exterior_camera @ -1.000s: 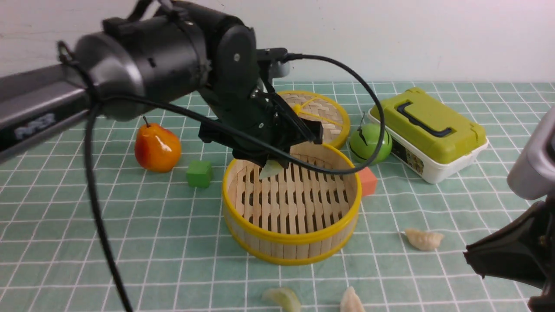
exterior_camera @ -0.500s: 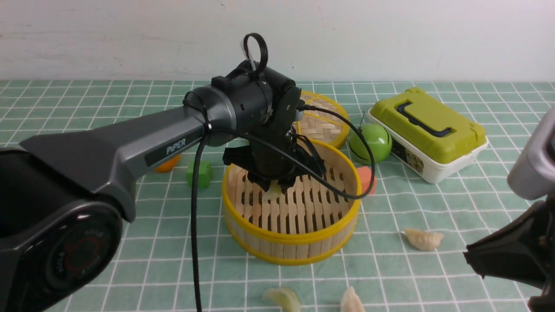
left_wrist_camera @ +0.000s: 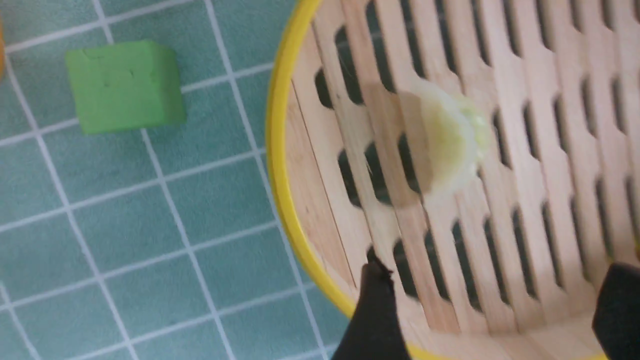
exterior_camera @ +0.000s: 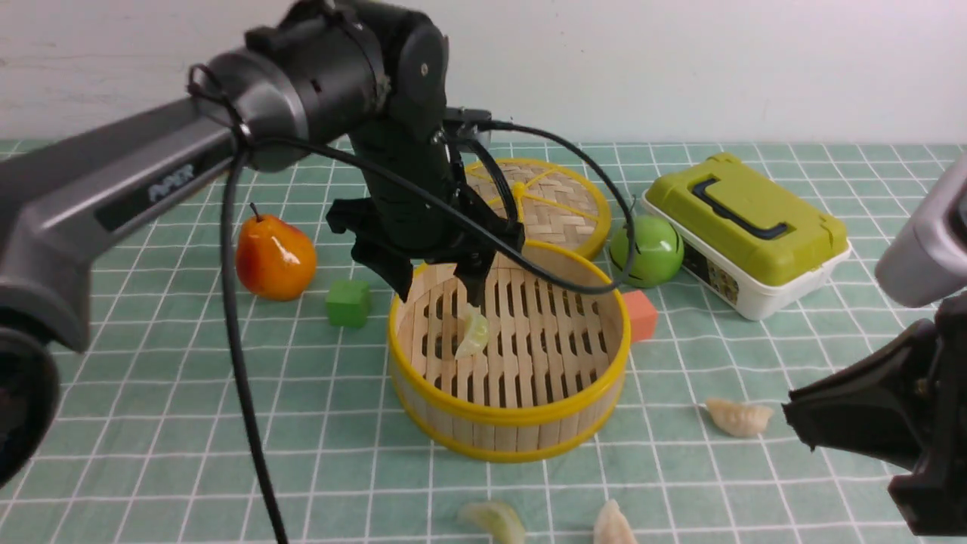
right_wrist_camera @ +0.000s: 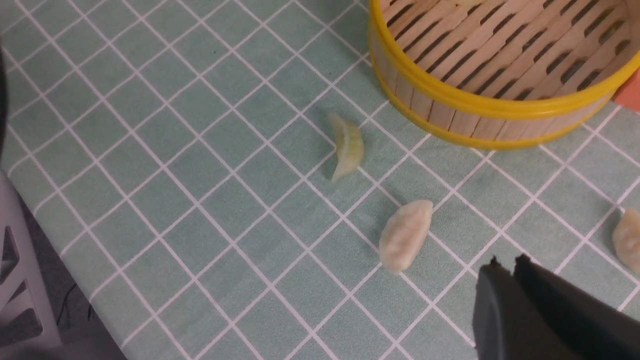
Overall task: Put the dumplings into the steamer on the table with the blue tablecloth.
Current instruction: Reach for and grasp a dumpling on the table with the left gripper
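Observation:
The steamer [exterior_camera: 506, 415] stands mid-table on the teal grid cloth [exterior_camera: 151, 423]. One pale green dumpling [exterior_camera: 474, 332] lies on its slatted floor, near the left wall; it also shows in the left wrist view [left_wrist_camera: 452, 147]. My left gripper [exterior_camera: 438, 291] hangs open and empty just above it, over the steamer's back-left rim [left_wrist_camera: 277, 150]. Three dumplings lie on the cloth in front: a green one [exterior_camera: 495, 520] [right_wrist_camera: 348, 146], a cream one [exterior_camera: 612, 525] [right_wrist_camera: 405, 234], and a cream one further right [exterior_camera: 739, 417] [right_wrist_camera: 629, 240]. My right gripper [right_wrist_camera: 509, 262] is shut and empty, above the cloth on the right.
The flat woven lid [exterior_camera: 563, 200] lies behind the steamer. A pear [exterior_camera: 273, 257] and green cube [exterior_camera: 348, 303] are to its left. An orange cube [exterior_camera: 641, 315], green round fruit [exterior_camera: 646, 251] and lime-lidded box [exterior_camera: 744, 227] are to its right. The table's front edge [right_wrist_camera: 30, 225] is near.
My left gripper opened and let go of the green dumpling, which now lies on the steamer floor; the gripper rose a little. My right gripper shifted slightly left.

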`<act>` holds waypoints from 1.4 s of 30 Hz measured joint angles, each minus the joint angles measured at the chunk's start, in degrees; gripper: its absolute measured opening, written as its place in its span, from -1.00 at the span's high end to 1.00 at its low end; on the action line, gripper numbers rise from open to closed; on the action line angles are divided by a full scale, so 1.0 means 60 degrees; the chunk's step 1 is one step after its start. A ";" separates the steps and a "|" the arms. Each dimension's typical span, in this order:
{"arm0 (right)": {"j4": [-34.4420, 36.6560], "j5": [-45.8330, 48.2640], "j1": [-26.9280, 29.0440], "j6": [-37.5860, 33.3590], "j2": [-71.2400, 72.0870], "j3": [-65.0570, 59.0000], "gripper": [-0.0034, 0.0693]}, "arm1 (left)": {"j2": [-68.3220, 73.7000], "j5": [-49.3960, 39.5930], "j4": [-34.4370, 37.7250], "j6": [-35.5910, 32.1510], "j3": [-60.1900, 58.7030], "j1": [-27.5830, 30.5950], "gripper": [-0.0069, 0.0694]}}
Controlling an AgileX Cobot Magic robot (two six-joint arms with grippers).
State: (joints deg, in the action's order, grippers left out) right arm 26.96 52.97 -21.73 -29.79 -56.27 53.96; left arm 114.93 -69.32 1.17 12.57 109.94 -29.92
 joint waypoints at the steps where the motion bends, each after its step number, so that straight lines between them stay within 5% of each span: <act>1: 0.0000 0.0000 0.0000 0.0000 0.0000 0.0000 0.79 | -0.0116 -0.0031 0.0021 -0.0093 -0.0039 -0.0013 -0.57; 9: -0.0021 0.0808 -0.0003 -0.0018 -0.0152 0.0000 0.76 | -0.2389 0.0124 0.0419 -0.0004 -0.3367 -0.1324 -0.45; 16: -0.0021 0.1271 -0.0003 -0.0029 0.0106 0.0000 0.73 | -0.3017 0.2911 0.0488 0.2406 -0.6736 -0.2008 -0.38; 26: -0.0013 0.1262 -0.0003 -0.0089 0.0136 0.0000 0.70 | -0.1663 0.5492 0.1106 0.3654 -0.7320 -0.2008 -0.35; 34: -0.0003 0.1262 -0.0003 -0.0101 0.0136 0.0000 0.67 | -0.1133 0.5862 0.1553 0.3637 -0.7276 -0.2008 -0.32; 42: 0.0004 0.1297 -0.0003 -0.0113 0.0136 0.0000 0.65 | -0.1144 0.5718 0.1432 0.3419 -0.7276 -0.1997 0.30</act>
State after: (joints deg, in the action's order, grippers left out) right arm 26.98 60.75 -21.75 -30.47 -55.46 53.96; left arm 108.07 -35.01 9.77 33.09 66.28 -41.91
